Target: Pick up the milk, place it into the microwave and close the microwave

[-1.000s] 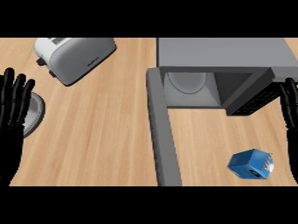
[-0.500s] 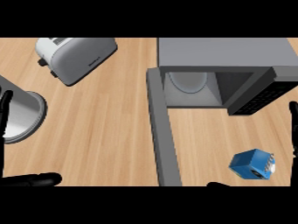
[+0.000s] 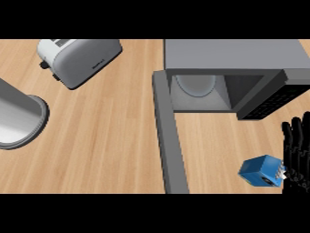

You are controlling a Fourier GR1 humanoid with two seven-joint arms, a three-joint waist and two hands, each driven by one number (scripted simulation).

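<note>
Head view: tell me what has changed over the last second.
The right robot hand has moved down and in from beside the microwave to just right of the blue milk carton, fingers straight, not gripping it. The left robot hand has dropped out of view. The carton, microwave with its open door, toaster and metal cylinder stayed put.

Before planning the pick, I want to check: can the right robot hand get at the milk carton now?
Probably yes. The right robot hand is open right beside the blue milk carton, with nothing between them.
</note>
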